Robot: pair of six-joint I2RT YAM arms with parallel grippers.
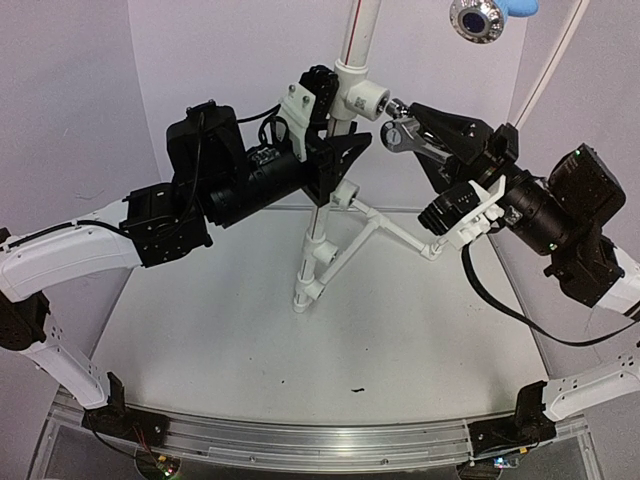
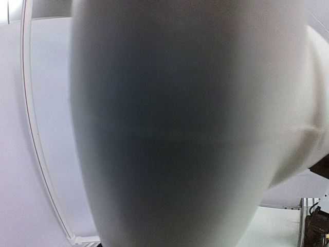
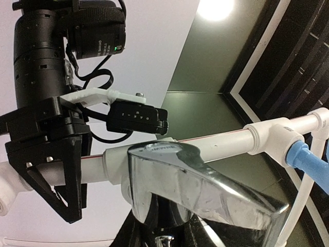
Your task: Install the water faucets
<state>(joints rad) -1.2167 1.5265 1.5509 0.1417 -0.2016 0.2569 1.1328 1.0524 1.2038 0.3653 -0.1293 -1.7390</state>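
Observation:
A shiny chrome water faucet (image 1: 398,131) is held in my right gripper (image 1: 410,130), which is shut on it, high above the table. Its stub points at the white tee fitting (image 1: 366,100) on the upright white pipe (image 1: 322,215). In the right wrist view the faucet (image 3: 198,180) fills the lower middle, its flat lever on top, with my dark fingers (image 3: 131,231) under it and the tee fitting (image 3: 114,163) right behind. My left gripper (image 1: 338,150) is closed round the upright pipe just below the tee. The left wrist view shows only the blurred pipe (image 2: 175,134), not the fingers.
The white pipe frame (image 1: 385,222) stands on the table with slanted legs running right and down. A round shower head hangs at the top right. A blue connector (image 3: 302,157) sits on a pipe joint at the right. The left arm's body (image 3: 46,98) is close by.

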